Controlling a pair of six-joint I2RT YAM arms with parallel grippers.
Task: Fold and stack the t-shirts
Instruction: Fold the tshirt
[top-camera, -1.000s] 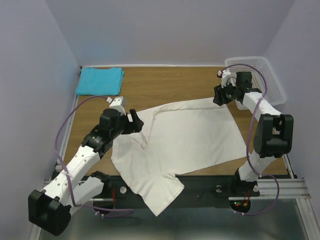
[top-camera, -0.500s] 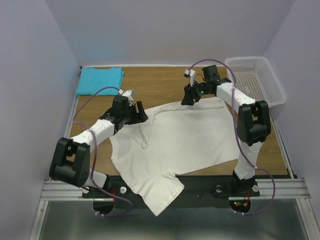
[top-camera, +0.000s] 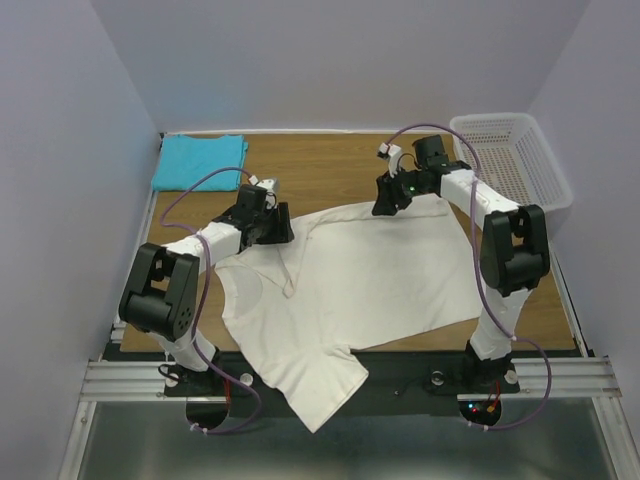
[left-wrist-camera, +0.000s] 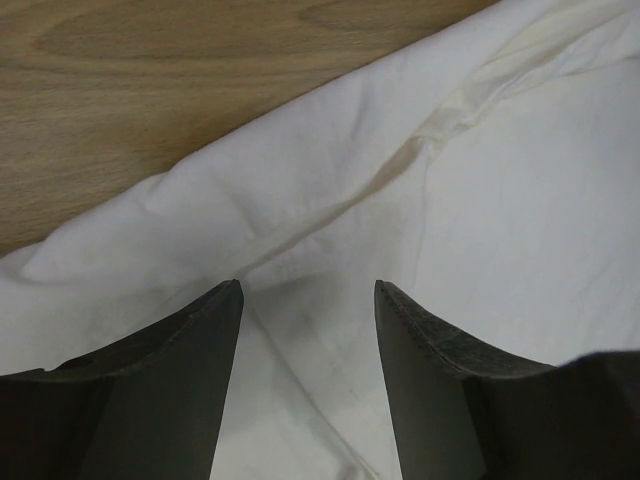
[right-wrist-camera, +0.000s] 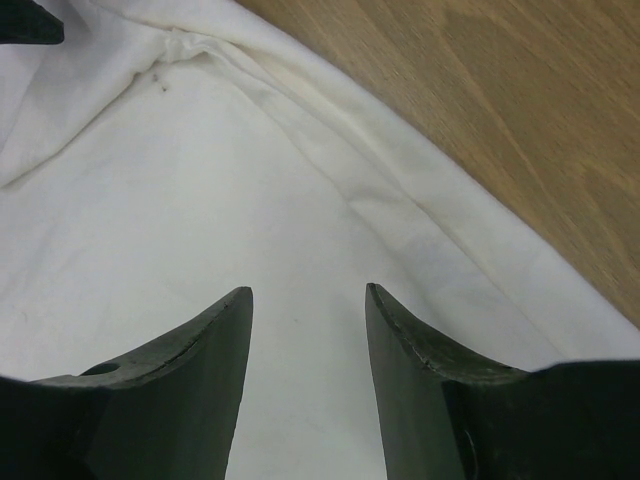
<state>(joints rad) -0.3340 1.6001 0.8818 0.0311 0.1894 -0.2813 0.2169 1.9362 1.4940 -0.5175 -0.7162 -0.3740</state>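
Note:
A cream-white t-shirt lies spread across the middle of the wooden table, one sleeve hanging over the near edge. The turquoise t-shirt lies folded at the back left corner. My left gripper is low over the white shirt's far left edge. In the left wrist view its jaws stand open astride a raised fold of white cloth. My right gripper is at the shirt's far edge, right of centre. It too is open, with flat white cloth below and between the fingers.
A white mesh basket stands at the back right corner. Bare wood shows between the white shirt and the back wall. Lilac walls close in the left, back and right sides.
The right arm has swung left from the basket to the white shirt's far edge. The left arm has reached farther out to the shirt's far left edge, and its jaws have narrowed somewhat.

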